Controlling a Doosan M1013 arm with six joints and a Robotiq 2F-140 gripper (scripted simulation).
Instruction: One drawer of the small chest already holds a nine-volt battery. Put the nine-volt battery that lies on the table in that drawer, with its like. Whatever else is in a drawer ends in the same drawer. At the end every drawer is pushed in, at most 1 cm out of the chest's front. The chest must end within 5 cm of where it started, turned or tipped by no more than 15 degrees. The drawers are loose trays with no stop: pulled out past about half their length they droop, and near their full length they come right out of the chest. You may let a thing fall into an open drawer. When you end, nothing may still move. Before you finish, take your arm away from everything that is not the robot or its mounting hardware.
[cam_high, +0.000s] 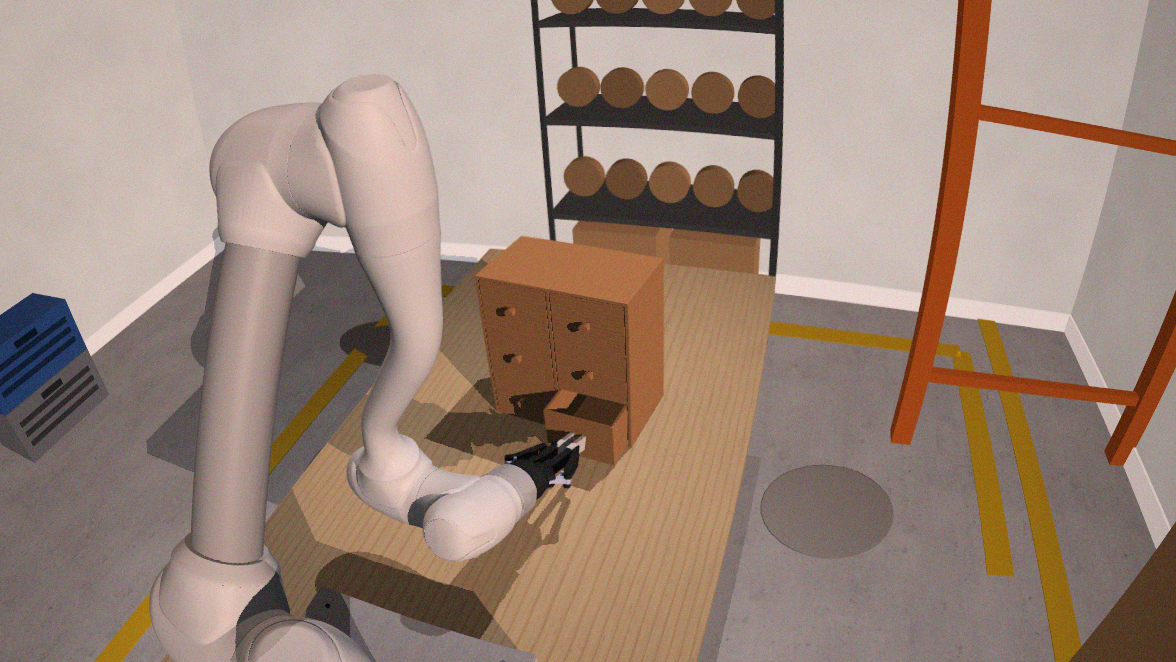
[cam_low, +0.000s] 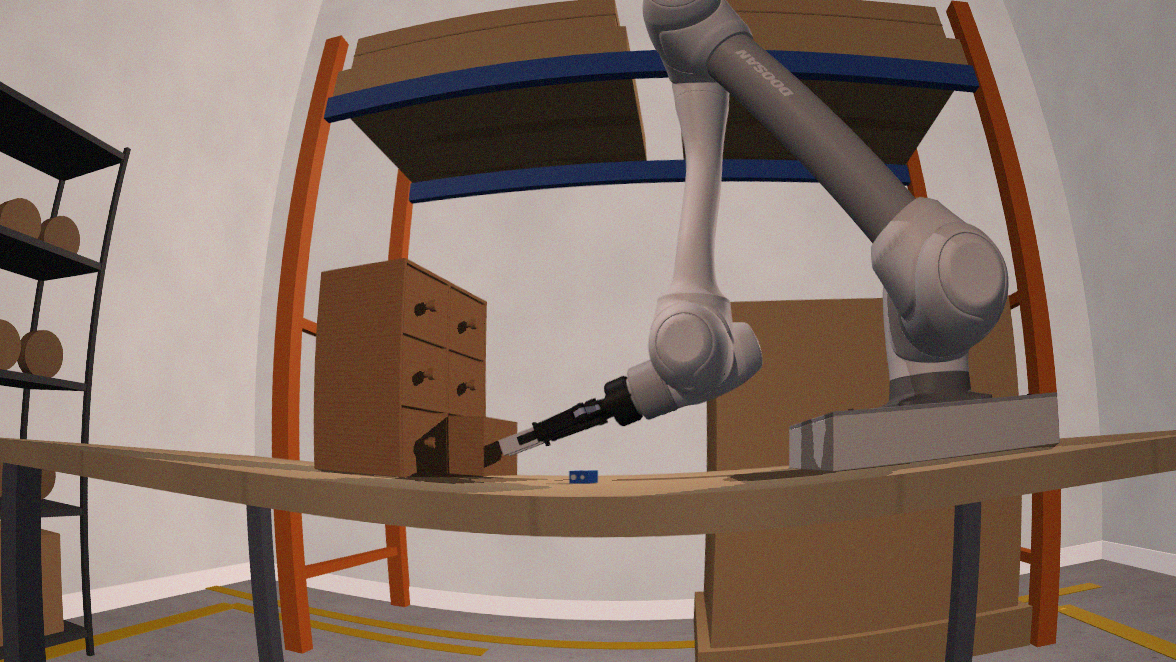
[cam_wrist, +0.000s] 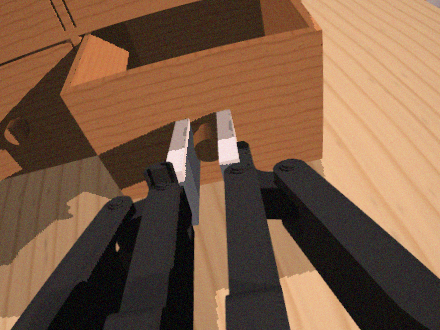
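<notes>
The small wooden chest (cam_high: 571, 324) stands on the table with two columns of three drawers. Its bottom right drawer (cam_high: 590, 423) is pulled partway out and sits level; it also shows in the exterior view (cam_low: 464, 444) and the wrist view (cam_wrist: 200, 88). My gripper (cam_wrist: 208, 136) is low in front of this drawer, shut on its knob (cam_wrist: 204, 133). The part of the drawer's inside that I see is dark and shows no object. The blue nine-volt battery (cam_low: 582, 476) lies on the table a little in front of the drawer, below my wrist. The other drawers are pushed in.
The arm's base block (cam_low: 921, 431) sits on the table's near end. A black shelf rack with wooden rolls (cam_high: 662, 106) stands behind the chest, and an orange rack frame (cam_high: 946, 230) stands to the right, off the table.
</notes>
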